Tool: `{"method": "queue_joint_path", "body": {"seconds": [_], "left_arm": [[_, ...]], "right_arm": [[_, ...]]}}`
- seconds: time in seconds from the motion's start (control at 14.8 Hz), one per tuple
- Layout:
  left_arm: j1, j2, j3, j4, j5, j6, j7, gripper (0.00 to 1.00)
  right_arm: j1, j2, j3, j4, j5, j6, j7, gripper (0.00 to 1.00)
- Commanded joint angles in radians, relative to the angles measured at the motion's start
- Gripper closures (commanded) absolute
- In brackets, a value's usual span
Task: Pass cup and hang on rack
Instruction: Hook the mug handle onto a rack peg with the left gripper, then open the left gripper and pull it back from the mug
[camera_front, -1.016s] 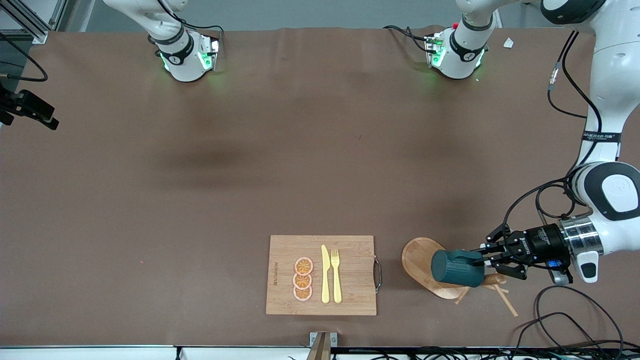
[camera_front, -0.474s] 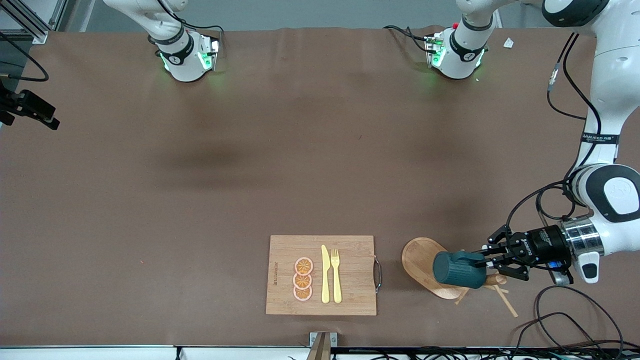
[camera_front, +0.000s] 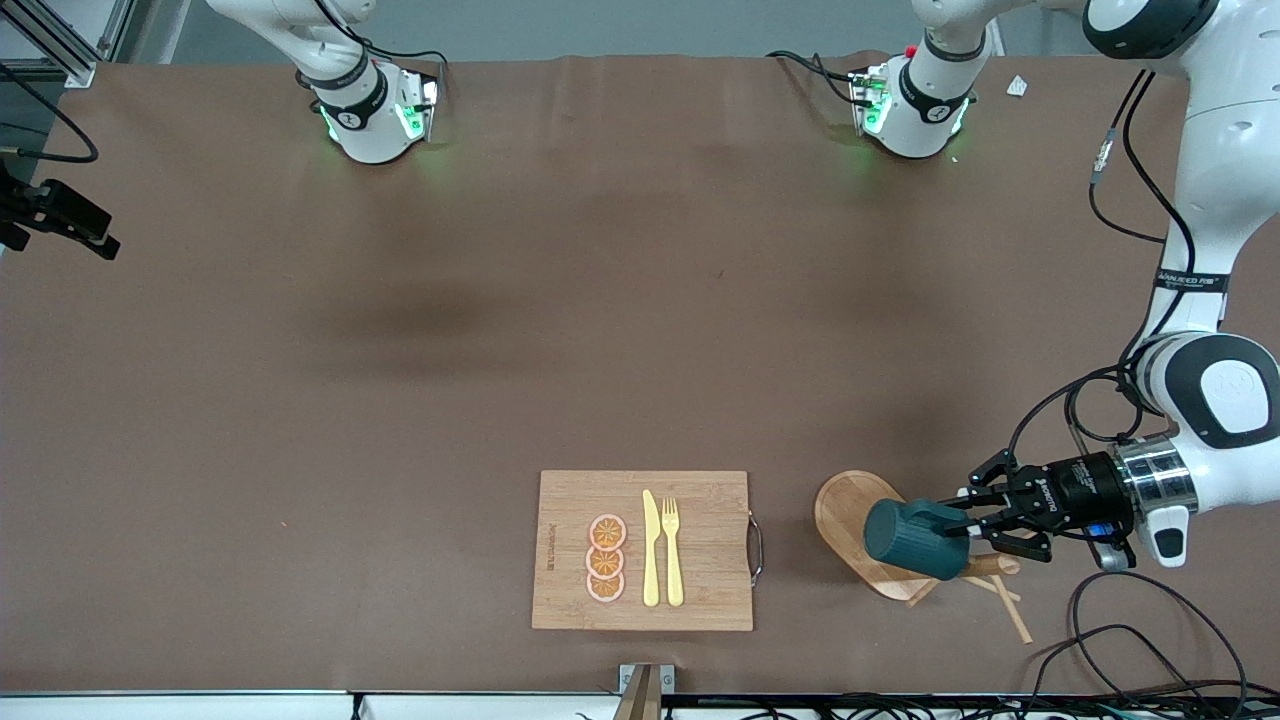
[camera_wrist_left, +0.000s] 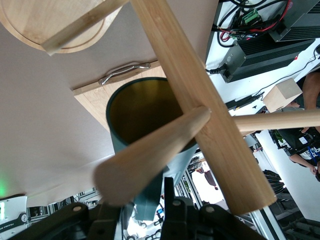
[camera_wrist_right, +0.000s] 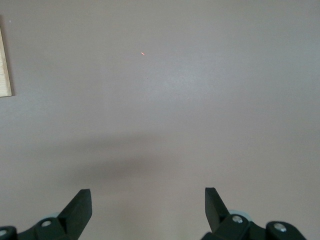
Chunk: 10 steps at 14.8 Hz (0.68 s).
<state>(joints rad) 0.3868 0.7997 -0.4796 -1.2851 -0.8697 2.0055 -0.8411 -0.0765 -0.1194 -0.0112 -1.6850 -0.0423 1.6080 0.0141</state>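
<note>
Hang step was in hand, the pass already done by the look of it. My left claw (camera_front: 975, 525) was closed narrow on the handle of the cup (camera_front: 905, 540), holding it on its side over the rack's (camera_front: 850, 515) oval base, mouth pointing back toward the claw. The rack stood near the front-camera edge of the tabletop (camera_front: 500, 350), beside the cutting board (camera_front: 570, 550), toward the left arm's end. In the left wrist view a peg (camera_wrist_left: 150, 155) crossed in front of the cup, with the post (camera_wrist_left: 200, 100) just beside it; I couldn't tell whether the handle was on the peg. Judged next: confirm the handle is seated, open, back straight out without dragging the rack. My right claw (camera_wrist_right: 147, 210) waited wide open and empty over bare tabletop.
</note>
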Motion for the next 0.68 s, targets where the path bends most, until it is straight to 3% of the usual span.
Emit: {"method": "queue_joint_path", "body": {"seconds": [0.0,0.2,0.34,0.47,0.61], "left_arm": [[0.000,0.003,-0.008,0.010,-0.022,-0.004,0.011,0.57],[-0.003,-0.007,-0.025,0.013,-0.022,0.001,-0.007,0.30],[-0.003,-0.016,-0.031,0.021,-0.022,0.001,-0.038,0.29],[0.003,-0.028,-0.053,0.021,-0.022,0.001,-0.070,0.02],[0.003,-0.048,-0.057,0.021,-0.022,0.001,-0.094,0.00]], "right_arm": [[0.006,0.011,-0.001,0.021,-0.008,-0.013,-0.005,0.00],[0.008,0.010,-0.001,0.024,-0.008,-0.014,-0.005,0.00],[0.006,0.011,-0.001,0.024,-0.008,-0.013,-0.005,0.00],[0.006,0.011,-0.001,0.024,-0.008,-0.013,-0.005,0.00],[0.006,0.011,-0.001,0.024,-0.008,-0.014,-0.005,0.00]]}}
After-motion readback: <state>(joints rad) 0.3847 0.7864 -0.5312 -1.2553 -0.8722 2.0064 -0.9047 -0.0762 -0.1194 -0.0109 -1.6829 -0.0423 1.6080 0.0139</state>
